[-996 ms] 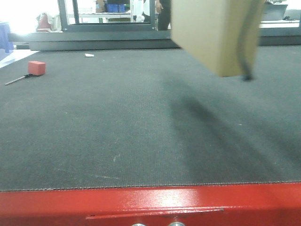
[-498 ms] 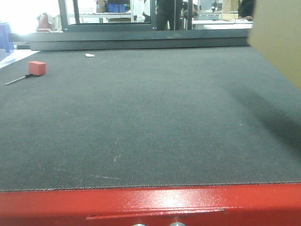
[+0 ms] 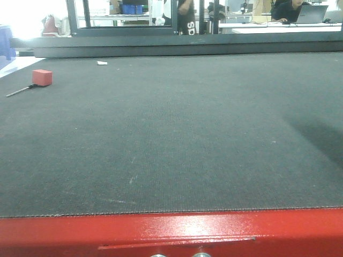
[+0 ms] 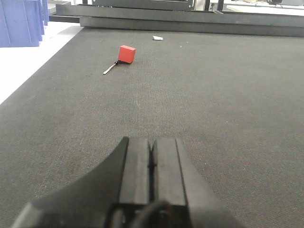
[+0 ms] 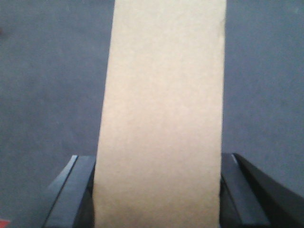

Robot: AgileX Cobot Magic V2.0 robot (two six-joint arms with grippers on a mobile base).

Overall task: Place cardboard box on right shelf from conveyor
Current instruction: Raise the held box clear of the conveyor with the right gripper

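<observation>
The plain tan cardboard box (image 5: 161, 114) fills the middle of the right wrist view, clamped between the two dark fingers (image 5: 73, 190) of my right gripper (image 5: 159, 190), above the dark belt. The front view shows neither the box nor that gripper, only a shadow on the conveyor (image 3: 171, 134) at the right edge. My left gripper (image 4: 152, 156) is shut with nothing in it, low over the belt (image 4: 213, 104). The right shelf is out of view.
A small red block (image 3: 42, 77) (image 4: 126, 53) with a thin dark tool (image 3: 19, 91) beside it lies at the belt's far left. A white scrap (image 3: 102, 63) sits near the far edge. The belt's red front edge (image 3: 171, 233) runs along the bottom. Blue bins (image 4: 21, 21) stand far left.
The box, held high at upper right a second ago, slid right and has left the front view. Only its shadow stays at the right edge.
</observation>
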